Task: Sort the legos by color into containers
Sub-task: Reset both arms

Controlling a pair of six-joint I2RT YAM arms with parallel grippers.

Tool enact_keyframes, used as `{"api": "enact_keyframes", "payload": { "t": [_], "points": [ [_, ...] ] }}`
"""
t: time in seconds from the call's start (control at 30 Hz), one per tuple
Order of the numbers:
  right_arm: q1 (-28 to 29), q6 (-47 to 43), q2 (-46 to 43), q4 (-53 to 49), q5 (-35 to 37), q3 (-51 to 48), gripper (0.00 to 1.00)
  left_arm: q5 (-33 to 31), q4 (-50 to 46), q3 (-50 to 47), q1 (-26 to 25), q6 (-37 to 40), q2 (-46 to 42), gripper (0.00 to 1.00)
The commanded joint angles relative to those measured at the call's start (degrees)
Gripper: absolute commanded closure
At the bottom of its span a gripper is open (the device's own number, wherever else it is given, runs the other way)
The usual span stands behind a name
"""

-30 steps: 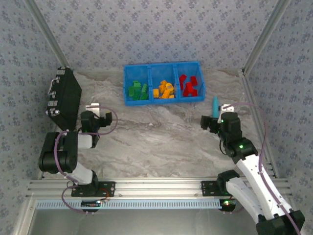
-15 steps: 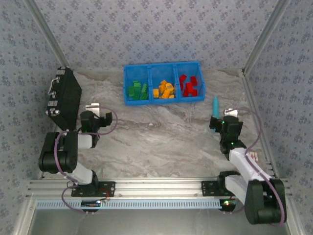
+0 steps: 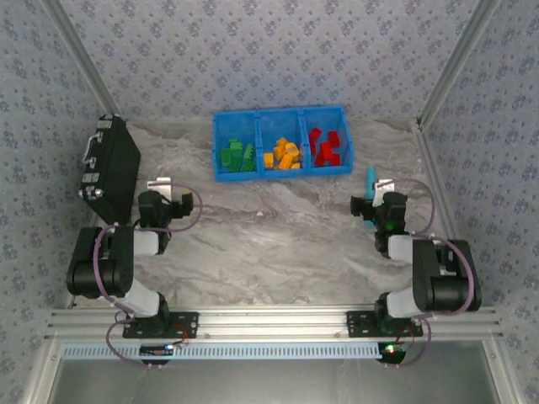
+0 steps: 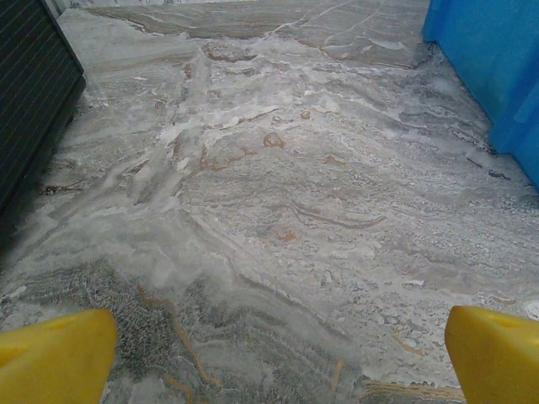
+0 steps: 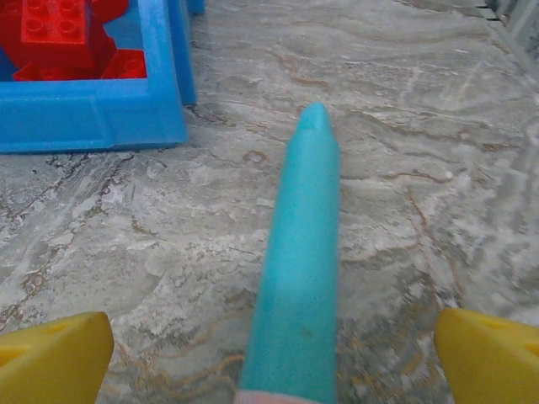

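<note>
Since the left gripper (image 3: 173,200) and the right gripper (image 3: 368,206) both stand spread wide and empty, sorting looks finished: the legos (image 3: 284,156) lie in the blue three-compartment bin (image 3: 282,173), green left, orange-yellow middle, red right. Both arms sit folded low near their bases, a slim teal piece (image 5: 299,252) lying ungripped between the right jaws.

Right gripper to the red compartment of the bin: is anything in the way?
Only partly. A teal stick lies on the table straight ahead of the open right gripper, centred between its jaws. The bin with the red legos sits ahead to the left, and nothing else visible lies on that path.
</note>
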Motion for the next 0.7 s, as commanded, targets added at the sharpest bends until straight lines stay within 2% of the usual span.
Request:
{"api": "enact_keyframes", "payload": {
  "t": [0.0,0.2,0.67],
  "points": [
    [0.71,-1.56,2.47,4.56,-0.47,1.39,0.00,1.36,1.64,0.86,0.61,-0.52,0.17,0.00],
    [-2.09,1.42,4.27,4.89,-2.25,1.93,0.00,3.02,1.11,1.27,2.04,-1.70,0.33,0.00],
    [-0.68,0.67,4.16,5.46,0.22,1.59,0.00,2.95,1.11,1.23,2.03,-1.70,0.26,0.00]
  ]
}}
